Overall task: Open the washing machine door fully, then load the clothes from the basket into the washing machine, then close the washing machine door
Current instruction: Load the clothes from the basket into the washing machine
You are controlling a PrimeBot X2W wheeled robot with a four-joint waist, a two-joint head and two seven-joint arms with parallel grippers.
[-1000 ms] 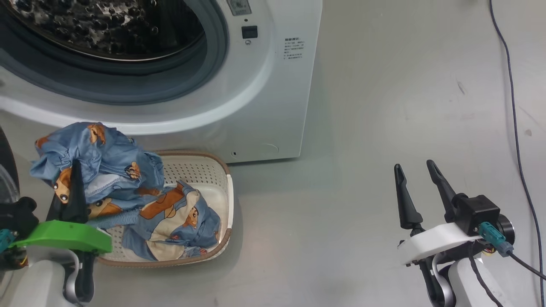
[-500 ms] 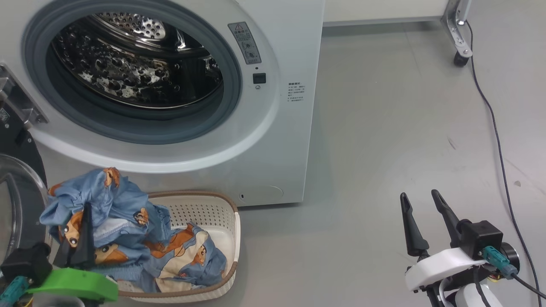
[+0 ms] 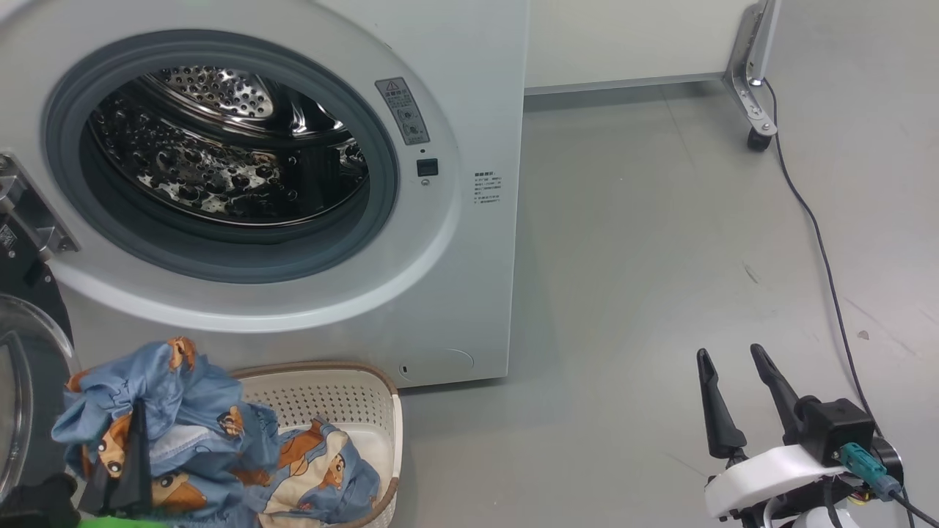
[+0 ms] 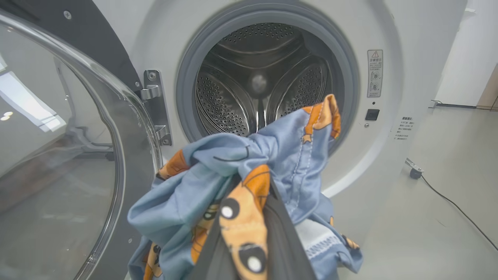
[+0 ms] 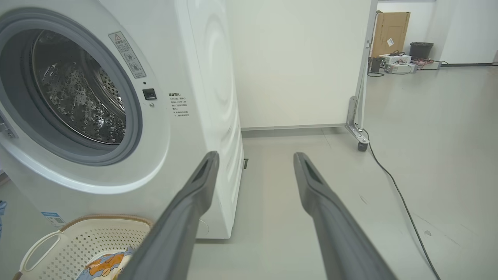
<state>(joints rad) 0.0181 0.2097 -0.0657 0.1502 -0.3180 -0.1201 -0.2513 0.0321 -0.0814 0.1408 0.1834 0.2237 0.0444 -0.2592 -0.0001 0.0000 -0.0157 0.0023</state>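
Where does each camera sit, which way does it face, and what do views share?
Head view: on the head, looking down at the washing machine and basket; left claw, lower left, shut on the clothes; right claw, lower right, open.
Left wrist view: on the left wrist, facing the drum beside the washing machine door; its fingers pinch the clothes.
Right wrist view: on the right wrist, facing the machine's front corner; its spread fingers show.
Shared: all see the drum; head and right wrist views see the basket.
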